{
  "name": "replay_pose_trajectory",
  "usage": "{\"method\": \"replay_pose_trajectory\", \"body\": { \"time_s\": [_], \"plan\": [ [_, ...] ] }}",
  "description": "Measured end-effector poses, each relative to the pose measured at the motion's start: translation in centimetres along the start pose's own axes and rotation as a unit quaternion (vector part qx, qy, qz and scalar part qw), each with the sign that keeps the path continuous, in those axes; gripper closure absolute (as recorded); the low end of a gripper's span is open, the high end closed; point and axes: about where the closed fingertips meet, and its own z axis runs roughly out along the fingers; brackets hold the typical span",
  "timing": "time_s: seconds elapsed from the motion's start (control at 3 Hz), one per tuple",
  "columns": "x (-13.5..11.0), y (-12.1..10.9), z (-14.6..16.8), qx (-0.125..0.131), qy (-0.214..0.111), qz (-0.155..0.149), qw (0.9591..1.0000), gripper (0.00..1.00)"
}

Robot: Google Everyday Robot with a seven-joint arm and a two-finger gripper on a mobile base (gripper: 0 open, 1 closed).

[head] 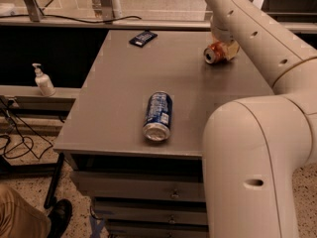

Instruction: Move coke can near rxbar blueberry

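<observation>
**Claw at the coke can, far right of the counter**

The coke can (213, 54) lies on its side on the far right part of the grey counter (112, 96). Its silver top is turned toward the camera and a little to the left. The claw (227, 48) is directly at the can, on its right rear side, and seems to touch it. The claw is partly hidden behind the wrist, so I cannot tell if it is apart or clamped on the can.

The white arm (262, 53) comes down from the upper edge and fills the right side of the view, with a large rounded joint in the foreground.

The rxbar blueberry (143, 37) lies flat near the far edge of the counter, left of the middle. It is well apart from the coke can, with bare counter between them.

A blue and white can (158, 115) also lies on its side, near the front edge of the counter, with its top toward the camera. It is well apart from both task things.

Under the counter there are drawers (148, 195). To the left, on a lower ledge, a white pump bottle (43, 81) stands upright. Black cables (15, 143) lie on the floor below it, and a dark shoe (58, 217) shows in the bottom left corner.
</observation>
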Motion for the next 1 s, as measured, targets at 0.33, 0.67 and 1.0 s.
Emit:
{"method": "replay_pose_trajectory", "body": {
  "time_s": [0.33, 0.67, 1.0],
  "plan": [
    [-0.3, 0.0, -0.5, -0.006, -0.019, 0.033, 0.9992, 0.88],
    [-1.3, -0.6, -3.2, 0.015, -0.082, 0.101, 0.9914, 1.00],
    [-3.8, -2.7, -6.6, 0.065, -0.177, 0.161, 0.9688, 1.00]
  ]
}}
